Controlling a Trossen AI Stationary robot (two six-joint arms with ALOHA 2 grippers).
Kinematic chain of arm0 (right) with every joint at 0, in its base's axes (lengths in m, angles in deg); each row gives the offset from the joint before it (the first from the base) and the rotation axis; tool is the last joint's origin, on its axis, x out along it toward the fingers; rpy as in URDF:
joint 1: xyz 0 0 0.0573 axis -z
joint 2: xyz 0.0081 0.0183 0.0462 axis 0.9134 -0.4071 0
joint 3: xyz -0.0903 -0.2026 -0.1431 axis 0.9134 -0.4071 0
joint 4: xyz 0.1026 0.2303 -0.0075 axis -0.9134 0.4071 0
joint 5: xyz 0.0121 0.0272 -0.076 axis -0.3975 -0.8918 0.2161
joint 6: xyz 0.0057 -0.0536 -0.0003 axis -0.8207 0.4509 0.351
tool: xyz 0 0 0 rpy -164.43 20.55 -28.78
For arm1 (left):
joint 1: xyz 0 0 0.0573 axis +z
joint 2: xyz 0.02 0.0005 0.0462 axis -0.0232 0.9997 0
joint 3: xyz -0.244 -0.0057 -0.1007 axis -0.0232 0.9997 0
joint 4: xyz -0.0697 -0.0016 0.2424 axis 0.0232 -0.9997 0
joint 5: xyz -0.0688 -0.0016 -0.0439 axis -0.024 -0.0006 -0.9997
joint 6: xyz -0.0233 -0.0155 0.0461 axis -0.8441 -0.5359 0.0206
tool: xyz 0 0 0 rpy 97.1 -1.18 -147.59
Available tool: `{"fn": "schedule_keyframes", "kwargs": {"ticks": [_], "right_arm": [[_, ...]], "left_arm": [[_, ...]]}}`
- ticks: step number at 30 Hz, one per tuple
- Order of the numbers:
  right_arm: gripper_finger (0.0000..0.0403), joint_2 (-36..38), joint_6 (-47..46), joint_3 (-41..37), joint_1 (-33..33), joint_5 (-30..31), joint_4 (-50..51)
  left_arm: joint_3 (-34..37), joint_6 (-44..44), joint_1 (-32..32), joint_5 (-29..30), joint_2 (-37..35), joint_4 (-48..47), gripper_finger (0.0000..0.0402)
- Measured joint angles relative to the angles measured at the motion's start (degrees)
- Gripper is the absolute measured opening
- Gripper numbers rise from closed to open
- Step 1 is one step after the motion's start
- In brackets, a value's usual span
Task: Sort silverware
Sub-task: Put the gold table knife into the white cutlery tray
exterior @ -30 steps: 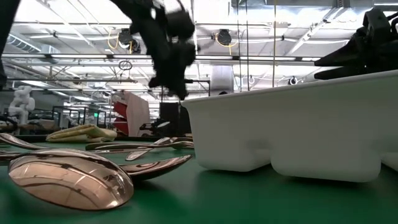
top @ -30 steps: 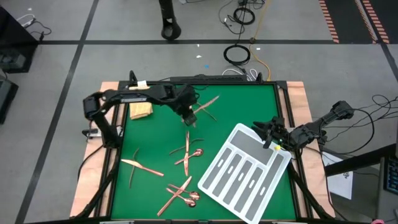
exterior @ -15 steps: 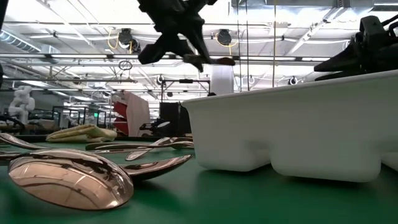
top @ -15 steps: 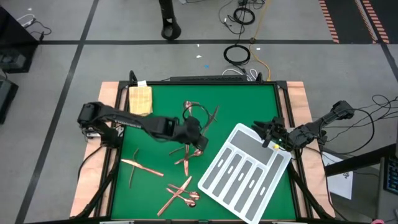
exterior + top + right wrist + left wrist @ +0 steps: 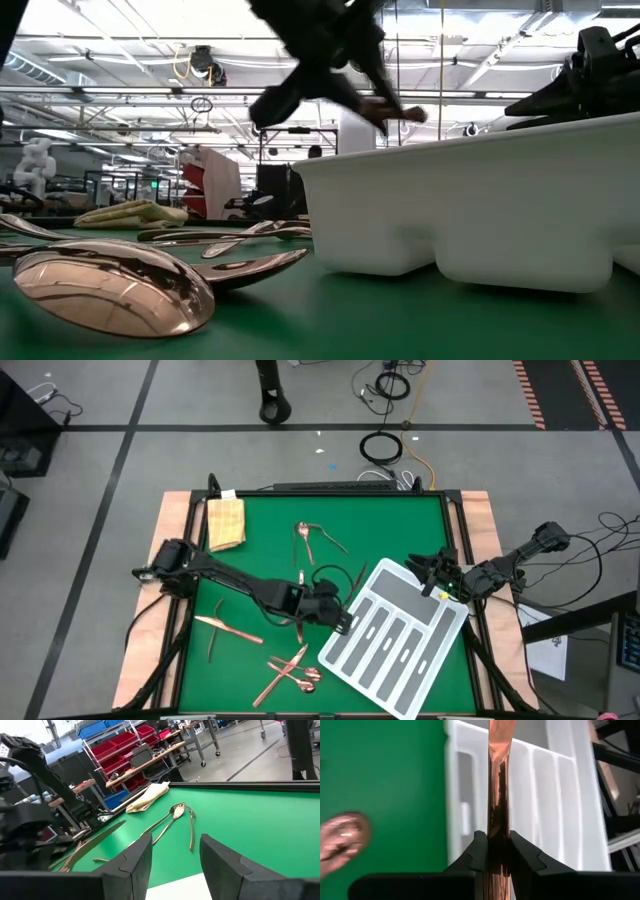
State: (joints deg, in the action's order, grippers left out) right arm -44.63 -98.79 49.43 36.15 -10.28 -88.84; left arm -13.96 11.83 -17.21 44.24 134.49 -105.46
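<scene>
My left gripper (image 5: 340, 608) is shut on one slim copper piece of silverware (image 5: 498, 780) just off the left edge of the white tray (image 5: 400, 660); its kind I cannot tell. It also shows in the low view (image 5: 395, 108), above the tray wall. Other copper pieces lie flat on the green mat: a far group (image 5: 315, 538), two at the left (image 5: 230, 628), and several near the front (image 5: 290, 670), with a spoon bowl close in the low view (image 5: 110, 290). My right gripper (image 5: 435, 575) is open at the tray's far right corner; whether it touches the tray, I cannot tell. My left gripper pinches the copper piece's flat stem (image 5: 498, 845) between its two fingers. The fingers come from the table's left, slanting down. The piece runs on along the fingers and sticks out past their tips over the tray's slots. It is lifted clear of mat and tray.
A yellow-tan folded cloth (image 5: 226, 522) lies at the mat's far left corner. The tray lies askew over the mat's near right part, its grey slots (image 5: 385, 635) open upward. The mat's raised frame (image 5: 455, 530) runs close behind my right gripper.
My left gripper has gone from the far group of silverware toward the table's near and right side, up to the tray's left edge, carrying the copper piece clear of the mat. In the low view it has moved toward the tray and tipped more level.
</scene>
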Motion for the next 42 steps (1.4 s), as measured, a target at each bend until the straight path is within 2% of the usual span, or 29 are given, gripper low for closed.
{"fn": "schedule_keyframes", "kwargs": {"ticks": [6, 10, 14, 20, 37, 39, 42], "right_arm": [[0.0153, 0.00, 0.31, 0.00, -0.02, 0.04, 0.00], [0.0153, 0.00, 0.36, 0.00, -0.02, 0.07, 0.00], [0.0153, -0.19, 0.38, 0.00, -0.02, 0.02, 0.00], [0.0153, -0.66, 0.47, 0.00, -0.02, 0.02, 0.00], [0.0153, -2.43, 0.88, 0.00, -0.02, -0.22, 0.00], [0.0153, -2.40, 0.88, 0.00, -0.02, -0.24, 0.00], [0.0153, -2.40, 0.88, 0.00, -0.01, -0.26, 0.00]], "left_arm": [[-11.12, -1.29, -1.37, -0.26, 6.89, -8.88, 0.0048], [-15.42, -3.45, -2.79, -0.24, 10.03, -15.44, 0.0048], [-15.78, -8.40, -4.71, -0.20, 11.75, -15.96, 0.0048], [-15.82, -11.42, -6.11, -0.30, 13.04, -16.04, 0.0048], [-15.77, -8.31, -5.99, -2.64, 13.62, -16.93, 0.0048], [-15.77, -8.43, -5.95, -2.64, 13.62, -16.77, 0.0059], [-15.77, -8.64, -5.97, -2.65, 13.63, -16.54, 0.0101]]}}
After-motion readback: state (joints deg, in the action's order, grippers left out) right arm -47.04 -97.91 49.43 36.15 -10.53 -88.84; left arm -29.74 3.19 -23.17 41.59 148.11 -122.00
